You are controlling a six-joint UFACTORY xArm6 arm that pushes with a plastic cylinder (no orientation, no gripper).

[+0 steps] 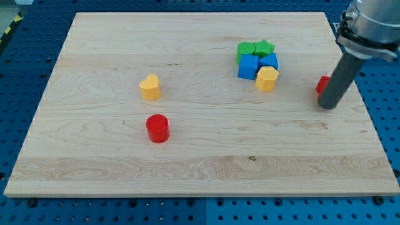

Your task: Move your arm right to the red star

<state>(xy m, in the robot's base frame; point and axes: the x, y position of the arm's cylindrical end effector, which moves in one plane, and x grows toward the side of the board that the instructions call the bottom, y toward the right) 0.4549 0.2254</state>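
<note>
A red block [322, 84], mostly hidden behind my rod, sits near the board's right edge; its shape cannot be made out. My tip [327, 105] rests on the board just to the right of and below that red block, touching or nearly touching it. A red cylinder [157, 129] stands at the lower left of centre. A yellow heart [150, 87] lies above it.
A tight cluster sits at the upper right of centre: a green block [245, 49], a green star [264, 47], a blue cube [249, 66], a blue block [269, 61] and a yellow hexagon [267, 79]. The wooden board [200, 175] lies on a blue perforated table.
</note>
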